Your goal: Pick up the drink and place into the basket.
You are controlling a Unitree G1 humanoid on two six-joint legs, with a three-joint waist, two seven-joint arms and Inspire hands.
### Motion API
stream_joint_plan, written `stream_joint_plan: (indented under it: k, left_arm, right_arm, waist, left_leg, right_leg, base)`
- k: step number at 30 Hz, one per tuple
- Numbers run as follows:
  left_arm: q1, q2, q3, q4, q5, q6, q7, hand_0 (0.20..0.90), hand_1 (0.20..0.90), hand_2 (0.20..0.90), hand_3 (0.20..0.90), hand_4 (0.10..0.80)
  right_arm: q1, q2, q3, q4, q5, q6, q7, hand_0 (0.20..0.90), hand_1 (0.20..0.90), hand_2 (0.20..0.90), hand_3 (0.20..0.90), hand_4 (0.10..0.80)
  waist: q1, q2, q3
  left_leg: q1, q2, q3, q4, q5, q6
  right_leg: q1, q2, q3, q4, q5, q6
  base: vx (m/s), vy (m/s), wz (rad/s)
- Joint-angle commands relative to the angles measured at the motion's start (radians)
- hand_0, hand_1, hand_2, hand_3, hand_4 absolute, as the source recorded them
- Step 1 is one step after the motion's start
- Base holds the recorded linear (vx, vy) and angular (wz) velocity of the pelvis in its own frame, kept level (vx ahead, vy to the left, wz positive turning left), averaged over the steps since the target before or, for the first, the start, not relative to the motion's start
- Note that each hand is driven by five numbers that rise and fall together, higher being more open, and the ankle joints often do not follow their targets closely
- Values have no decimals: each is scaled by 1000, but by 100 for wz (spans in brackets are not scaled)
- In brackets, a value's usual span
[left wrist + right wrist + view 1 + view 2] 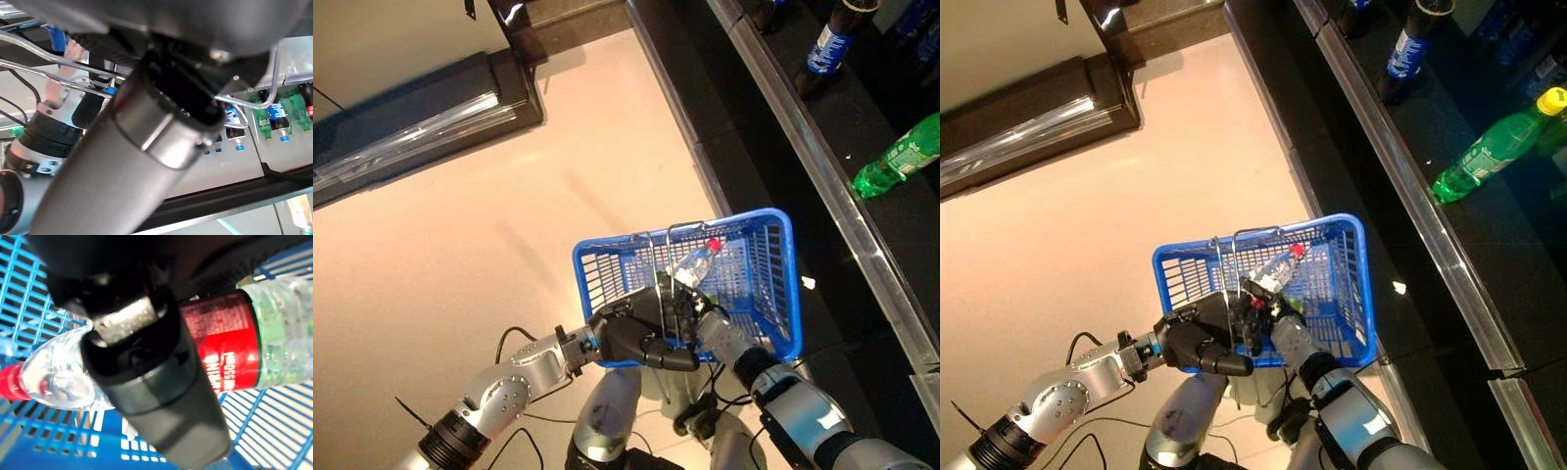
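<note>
My left hand (631, 338) is shut on the thin wire handles (658, 245) of the blue basket (773, 220) and holds it raised in front of me. My right hand (690, 308) reaches into the basket from the near side and is opening to let go of the drink, a clear bottle (695, 262) with a red cap and a red label. The bottle lies tilted inside the basket, cap toward the far wall. In the right wrist view my thumb (146, 391) lies across the bottle (234, 347) above the basket's blue mesh (29, 308).
A dark shelf with a metal front edge (822, 166) runs along the right. A green bottle (899, 157) and a dark cola bottle (827, 44) stand on it. A dark low cabinet (411, 127) stands at the far left. Pale floor lies between.
</note>
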Motion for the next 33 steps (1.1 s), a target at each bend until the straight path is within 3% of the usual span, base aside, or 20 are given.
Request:
stream_joint_plan:
  k: [1,15,22,28,33]
  left_arm:
    - [-126,-137,55,-356,-206,-130,-220,300,300,300,200,100]
    - [-86,-156,86,-346,-206,-135,-199,300,300,300,200,100]
    - [-22,-143,148,-348,-170,-157,-223,300,300,300,200,100]
    - [68,-174,184,-317,-123,-148,-208,300,300,300,200,100]
    - [151,-186,200,-258,-93,-203,-207,300,300,300,200,100]
  right_arm:
    - [-143,-17,-22,-32,31,-52,26,900,900,900,900,800]
    - [-110,-37,-17,-138,-16,-119,59,900,900,900,900,800]
    - [1,-94,29,-391,-70,-169,43,900,900,900,900,800]
    - [182,-116,23,-700,-179,-172,69,900,900,900,900,800]
    - [382,-173,6,-904,-262,-171,145,900,900,900,900,800]
  waist:
    - [-23,22,-40]
    - [-34,20,-30]
    - [-55,-4,-22]
    - [-95,-33,-20]
    - [-136,-51,-31]
  left_leg:
    - [-38,-69,55,133,-82,91]
    - [-47,-67,72,140,-84,96]
    - [-54,-56,90,134,-81,95]
    - [-41,-41,111,116,-80,97]
    - [-21,-26,138,94,-75,98]
  right_leg:
    - [-21,44,29,-129,212,-37]
    - [-46,35,37,-103,208,-31]
    - [-60,41,47,-106,211,-26]
    - [-59,62,72,-130,218,-20]
    - [-51,80,101,-161,228,-12]
  base:
    - [0,0,0]
    - [0,0,0]
    - [-11,-10,0]
    - [-11,-13,-3]
    - [-22,-4,-6]
